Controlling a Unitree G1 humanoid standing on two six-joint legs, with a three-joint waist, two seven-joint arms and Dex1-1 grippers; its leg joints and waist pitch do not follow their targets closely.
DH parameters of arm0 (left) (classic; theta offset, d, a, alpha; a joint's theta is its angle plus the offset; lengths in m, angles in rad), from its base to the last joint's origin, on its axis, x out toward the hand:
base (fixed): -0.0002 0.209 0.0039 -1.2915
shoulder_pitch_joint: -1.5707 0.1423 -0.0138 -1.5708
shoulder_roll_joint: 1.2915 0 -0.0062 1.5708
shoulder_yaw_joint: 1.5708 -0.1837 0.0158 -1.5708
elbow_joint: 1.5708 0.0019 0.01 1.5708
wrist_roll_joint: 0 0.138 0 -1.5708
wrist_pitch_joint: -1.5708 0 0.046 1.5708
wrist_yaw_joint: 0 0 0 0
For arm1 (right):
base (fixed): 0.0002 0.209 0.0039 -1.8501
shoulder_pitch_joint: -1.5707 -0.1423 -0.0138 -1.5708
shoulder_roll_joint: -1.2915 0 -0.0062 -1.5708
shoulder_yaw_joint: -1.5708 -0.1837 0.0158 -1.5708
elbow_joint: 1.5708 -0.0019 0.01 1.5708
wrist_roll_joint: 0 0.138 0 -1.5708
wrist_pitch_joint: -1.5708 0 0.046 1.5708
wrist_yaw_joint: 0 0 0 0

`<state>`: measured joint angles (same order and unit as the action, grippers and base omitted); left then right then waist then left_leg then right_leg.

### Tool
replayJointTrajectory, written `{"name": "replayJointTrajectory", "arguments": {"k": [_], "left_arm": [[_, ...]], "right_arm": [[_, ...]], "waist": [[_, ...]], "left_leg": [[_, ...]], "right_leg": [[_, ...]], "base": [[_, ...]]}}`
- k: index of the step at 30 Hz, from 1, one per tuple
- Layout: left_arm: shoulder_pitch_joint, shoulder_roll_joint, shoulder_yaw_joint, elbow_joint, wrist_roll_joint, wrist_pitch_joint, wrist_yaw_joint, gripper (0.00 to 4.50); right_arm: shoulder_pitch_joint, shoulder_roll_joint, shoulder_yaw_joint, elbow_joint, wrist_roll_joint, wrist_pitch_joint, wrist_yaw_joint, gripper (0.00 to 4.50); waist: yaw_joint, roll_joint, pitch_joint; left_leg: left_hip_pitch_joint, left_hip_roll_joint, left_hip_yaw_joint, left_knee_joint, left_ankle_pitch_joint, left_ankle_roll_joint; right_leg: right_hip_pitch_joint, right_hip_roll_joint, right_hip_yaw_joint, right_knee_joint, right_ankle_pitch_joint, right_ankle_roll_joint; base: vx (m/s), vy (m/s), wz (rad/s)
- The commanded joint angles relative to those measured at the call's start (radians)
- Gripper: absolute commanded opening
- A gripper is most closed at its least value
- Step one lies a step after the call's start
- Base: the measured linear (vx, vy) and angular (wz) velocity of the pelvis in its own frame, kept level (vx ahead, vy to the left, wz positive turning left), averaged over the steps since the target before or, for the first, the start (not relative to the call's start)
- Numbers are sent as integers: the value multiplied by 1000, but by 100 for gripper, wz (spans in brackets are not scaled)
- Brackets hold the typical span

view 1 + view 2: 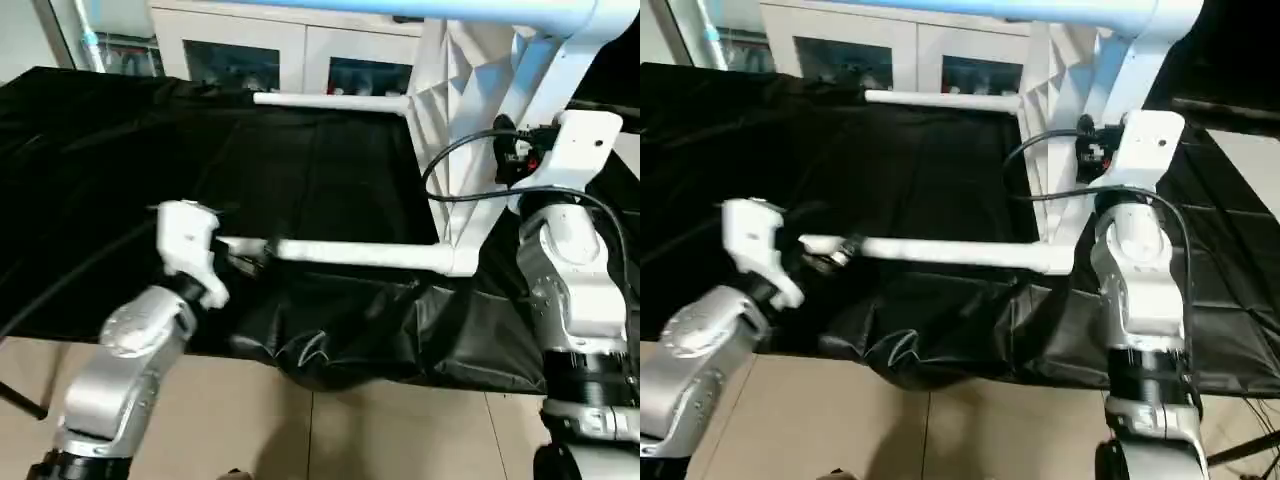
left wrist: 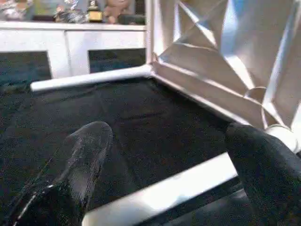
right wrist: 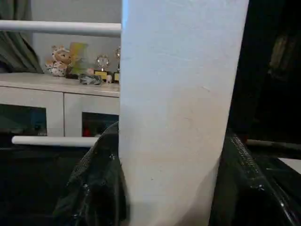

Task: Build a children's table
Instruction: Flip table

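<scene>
the right hand (image 3: 169, 188) clamps the upended tabletop (image 1: 470, 90). the left hand (image 2: 164, 188) gapes wide around the near leg (image 1: 360, 254), not gripping. knocking that leg could tip the tabletop.

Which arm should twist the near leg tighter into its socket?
The left. Its gripper stands open around the near leg, near that leg's free end, ready to close and turn. The right gripper is shut on the edge of the upended tabletop, steadying it.
</scene>
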<state>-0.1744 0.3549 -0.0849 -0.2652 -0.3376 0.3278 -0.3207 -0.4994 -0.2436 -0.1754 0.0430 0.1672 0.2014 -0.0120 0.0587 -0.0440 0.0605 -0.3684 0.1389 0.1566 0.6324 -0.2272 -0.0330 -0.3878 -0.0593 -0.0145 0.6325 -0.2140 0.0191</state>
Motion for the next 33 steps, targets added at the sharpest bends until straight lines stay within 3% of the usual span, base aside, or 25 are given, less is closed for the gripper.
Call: {"name": "replayJointTrajectory", "arguments": {"k": [1, 3, 4, 8, 10, 14, 15, 19, 28, 33], "left_arm": [[-43, 10, -28, -35, 13, 13, -30, 450], [-65, 16, -38, -49, 19, 11, -49, 450], [-87, 22, -44, -63, 16, 12, -66, 450], [-151, 85, -90, -107, 49, -30, -170, 450], [-171, 133, -128, -121, 107, -68, -219, 450], [-191, 155, -151, -119, 152, -103, -246, 450], [-192, 155, -151, -119, 152, -103, -246, 450], [-220, 168, -169, -108, 175, -128, -276, 450], [-201, 134, -179, -72, 196, -189, -281, 450], [-222, 128, -194, -34, 236, -280, -296, 450]], "right_arm": [[6, -21, 0, -67, -12, 16, 17, 193], [17, -30, -4, -78, -22, 16, 16, 193], [26, -40, -5, -82, -25, 11, 24, 228], [60, -52, -19, -108, -18, -15, 38, 269], [87, -49, -33, -125, -24, -44, 27, 283], [116, -43, -41, -151, -22, -69, 31, 317], [117, -42, -41, -152, -21, -70, 32, 317], [148, -36, -37, -187, -15, -97, 46, 360], [243, -18, -48, -310, 33, -225, 108, 438], [314, -5, -28, -423, 75, -276, 155, 442]], "waist": [[2, 8, -67], [3, 12, -67], [4, 16, -67], [7, 16, -66], [9, 17, -66], [7, 21, -64], [8, 27, -65], [8, 28, -61], [6, 29, -59], [4, 32, -60]], "left_leg": [[15, 66, -15, -80, 13, -13], [17, 66, -16, -82, 1, -22], [17, 66, -17, -82, -9, -29], [17, 66, -17, -83, -18, -36], [14, 66, -19, -83, -15, -35], [15, 68, -18, -87, -48, -47], [16, 68, -19, -87, -58, -52], [16, 68, -21, -92, -113, -62], [12, 70, -22, -95, -162, -47], [11, 72, -23, -95, -147, -30]], "right_leg": [[48, -65, 36, -44, 120, -206], [48, -65, 35, -45, 109, -208], [48, -66, 35, -44, 102, -207], [48, -66, 34, -46, 97, -203], [50, -68, 35, -46, 100, -201], [47, -67, 36, -49, 49, -196], [46, -68, 35, -49, 42, -197], [44, -68, 36, -55, -11, -196], [41, -71, 40, -64, -89, -184], [40, -69, 39, -64, -58, -184]], "base": [[0, 0, 0], [0, 0, 0], [0, 0, 0], [0, 0, 0], [0, 0, 0], [0, 0, 0], [0, 0, 0], [0, 0, 0], [0, 0, 0], [0, 0, 0]]}}
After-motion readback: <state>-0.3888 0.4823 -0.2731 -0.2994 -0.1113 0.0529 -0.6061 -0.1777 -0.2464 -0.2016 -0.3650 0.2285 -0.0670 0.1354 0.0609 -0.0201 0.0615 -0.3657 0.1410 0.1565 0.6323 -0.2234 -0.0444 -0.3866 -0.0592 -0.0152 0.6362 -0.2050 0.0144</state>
